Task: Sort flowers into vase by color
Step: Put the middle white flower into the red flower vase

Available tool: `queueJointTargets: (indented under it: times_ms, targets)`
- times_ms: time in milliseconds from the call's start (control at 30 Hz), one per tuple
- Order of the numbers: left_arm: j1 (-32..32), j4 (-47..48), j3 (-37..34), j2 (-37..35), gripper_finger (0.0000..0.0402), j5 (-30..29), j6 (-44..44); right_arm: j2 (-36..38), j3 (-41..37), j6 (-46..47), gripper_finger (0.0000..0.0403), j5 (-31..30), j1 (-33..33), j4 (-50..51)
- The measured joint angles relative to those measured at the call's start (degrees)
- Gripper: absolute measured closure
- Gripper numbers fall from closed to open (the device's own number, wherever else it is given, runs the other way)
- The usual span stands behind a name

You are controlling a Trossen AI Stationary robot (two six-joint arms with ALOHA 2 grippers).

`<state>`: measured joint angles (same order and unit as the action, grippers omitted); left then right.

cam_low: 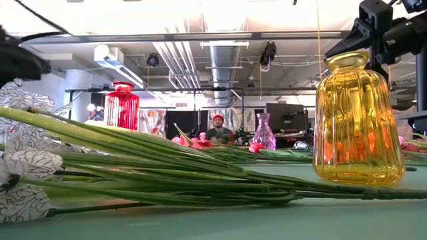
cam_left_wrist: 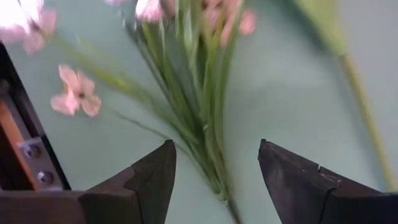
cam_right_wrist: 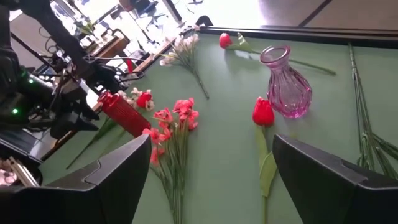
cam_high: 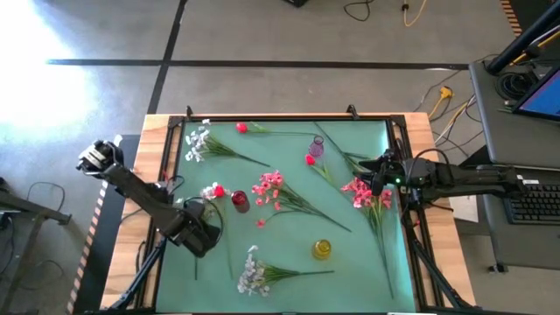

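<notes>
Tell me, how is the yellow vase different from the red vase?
The yellow vase is golden see-through glass, and the red vase is deep red. In the low view the yellow vase stands close to the camera, while the red vase stands farther back. Seen from above, the yellow vase sits toward the table's near edge, while the red vase stands beside the left gripper. Both vases stand upright, are ribbed, and hold no flowers yet.

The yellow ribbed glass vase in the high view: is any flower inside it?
No. The yellow ribbed glass vase stands empty on the green mat, with no stem in its mouth.
</notes>
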<state>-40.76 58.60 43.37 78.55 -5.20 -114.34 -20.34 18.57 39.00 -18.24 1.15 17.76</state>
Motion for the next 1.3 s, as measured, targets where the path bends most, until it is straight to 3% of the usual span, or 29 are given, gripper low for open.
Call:
queueJointTargets:
  times_ms: [233,600,733,1000,1300]
  targets:
    - [-4.7,-2.1,-1.8,2.6,0.0185,0.0,-8.0,0.0,0.0,0.0,0.0076,-0.4,0.0,0.0]
    - [-5.0,-8.2,-3.5,7.5,0.0199,-0.9,-8.0,0.0,0.0,0.0,0.0076,-1.3,0.0,0.0]
    - [-5.0,-8.3,-3.3,8.3,0.0241,-1.1,-7.9,0.0,0.0,0.0,0.0076,-1.4,0.0,0.0]
    - [-5.0,-8.0,-2.8,8.3,0.0385,-3.0,-8.1,0.0,0.0,0.0,0.0076,-1.3,0.0,0.0]
    - [-5.0,-3.9,-2.6,8.3,0.04,-3.2,-9.2,0.0,0.0,0.0,0.0076,-1.3,0.0,0.0]
